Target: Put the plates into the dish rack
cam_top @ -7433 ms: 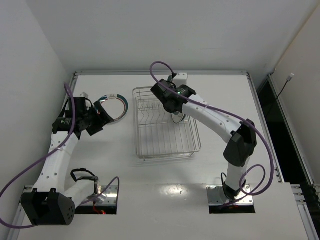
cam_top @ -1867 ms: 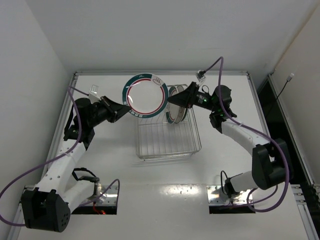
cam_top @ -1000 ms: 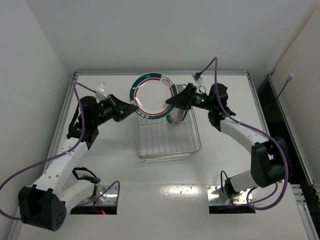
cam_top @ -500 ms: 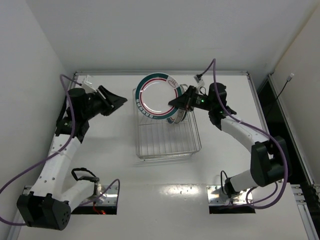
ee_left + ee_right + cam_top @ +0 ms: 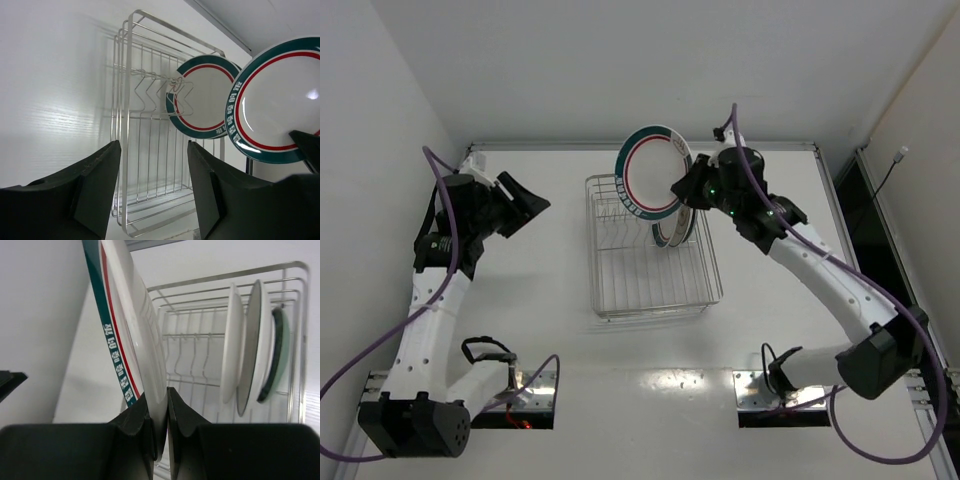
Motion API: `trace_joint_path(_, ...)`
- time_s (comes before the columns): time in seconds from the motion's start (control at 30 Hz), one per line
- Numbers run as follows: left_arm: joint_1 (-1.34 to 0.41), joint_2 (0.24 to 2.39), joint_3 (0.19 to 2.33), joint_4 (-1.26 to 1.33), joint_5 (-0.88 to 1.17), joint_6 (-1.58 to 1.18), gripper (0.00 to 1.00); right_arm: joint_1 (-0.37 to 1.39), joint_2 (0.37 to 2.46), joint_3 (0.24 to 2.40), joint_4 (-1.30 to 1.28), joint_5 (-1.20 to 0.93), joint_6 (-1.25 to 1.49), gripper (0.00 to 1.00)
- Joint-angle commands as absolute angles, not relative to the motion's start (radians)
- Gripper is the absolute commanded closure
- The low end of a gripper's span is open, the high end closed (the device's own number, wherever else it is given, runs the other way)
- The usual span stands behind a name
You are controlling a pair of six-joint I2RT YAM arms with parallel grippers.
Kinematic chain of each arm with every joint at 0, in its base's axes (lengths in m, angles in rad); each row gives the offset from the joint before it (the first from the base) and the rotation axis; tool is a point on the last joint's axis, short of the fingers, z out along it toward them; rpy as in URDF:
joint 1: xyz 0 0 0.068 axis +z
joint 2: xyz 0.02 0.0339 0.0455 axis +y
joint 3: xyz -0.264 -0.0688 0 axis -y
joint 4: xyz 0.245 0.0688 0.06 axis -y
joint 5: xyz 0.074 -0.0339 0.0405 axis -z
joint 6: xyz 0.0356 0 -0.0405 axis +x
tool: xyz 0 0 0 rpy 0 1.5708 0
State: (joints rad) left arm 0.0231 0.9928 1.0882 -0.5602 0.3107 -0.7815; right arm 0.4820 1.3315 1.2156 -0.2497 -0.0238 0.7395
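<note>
The right hand (image 5: 682, 188) was clamped on the rim of a banded plate (image 5: 654, 170), its two fingers (image 5: 141, 427) pressed tight against either face of the lower edge. The plate hung in the air over the far end of the dish rack (image 5: 650, 262), nearly on edge and tilted, with its white face and teal-and-red band turned toward the left arm. In the right wrist view it stood above the wires and touched none of them.

The rack sat on the white surface (image 5: 520, 330) between the two arms. Three plates stood upright among the tines (image 5: 150, 95) toward its far right side. The second banded plate (image 5: 202, 102) faced left, the dark teal plate (image 5: 278, 355) stood at the other end of the row, and a third plate (image 5: 251, 347) stood between them, with part of its face showing. The three were close together; whether they touched could not be told.

The left hand (image 5: 154, 150) hung above the surface, well to the left of the rack, with its fingers half open and nothing between them. It pointed toward the rack and the raised plate.
</note>
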Motion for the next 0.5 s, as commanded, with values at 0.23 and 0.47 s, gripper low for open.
trace_joint_path(0.23, 0.077, 1.003, 1.052, -0.557, 0.373, -0.746, 0.47, 0.801, 1.52, 1.537, -0.624, 0.854, 0.774, 1.0)
trace_joint_path(0.47, 0.086, 1.022, 1.052, -0.566, 0.394, -0.736, 0.47, 0.851, 1.718, 1.739, -0.916, 1.087, 0.952, 1.0)
